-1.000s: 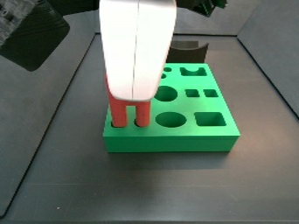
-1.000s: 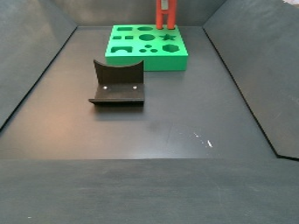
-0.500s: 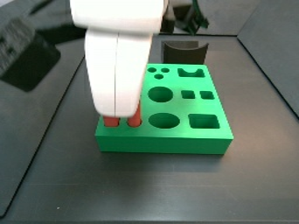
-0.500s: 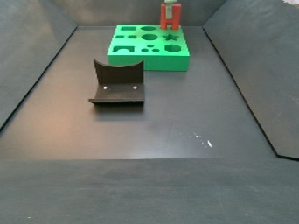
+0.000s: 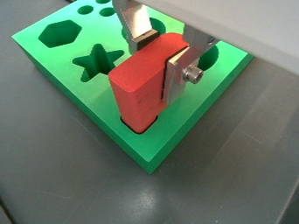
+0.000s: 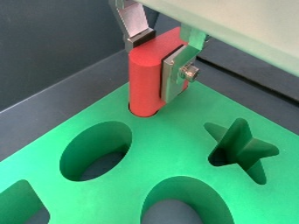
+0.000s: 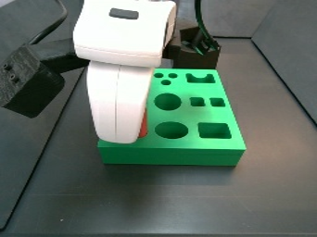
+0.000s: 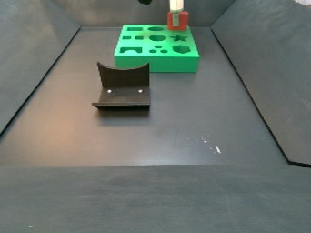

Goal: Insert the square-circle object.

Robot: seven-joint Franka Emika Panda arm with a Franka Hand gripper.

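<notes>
The square-circle object (image 5: 142,83) is a bright red piece standing upright with its lower end sunk into holes at a corner of the green block (image 5: 73,48). The gripper (image 5: 163,51) is shut on its upper part, silver fingers (image 5: 187,66) pressed on both sides. Both wrist views show this; the piece (image 6: 149,79) enters the block (image 6: 158,140) at its edge. In a side view the white wrist housing (image 7: 121,74) hides nearly all of the piece (image 7: 146,126). In the far side view the piece (image 8: 179,20) sits low on the block (image 8: 152,56) under the gripper (image 8: 179,11).
The green block (image 7: 186,153) has several other shaped holes, among them a star (image 6: 239,144) and a hexagon (image 5: 59,35). The dark fixture (image 8: 122,86) stands on the floor apart from the block; it also shows behind the block (image 7: 196,51). Grey walls ring the floor.
The gripper has come down with the red piece. Its two legs, already partly in before, have gone deeper into the block's holes.
</notes>
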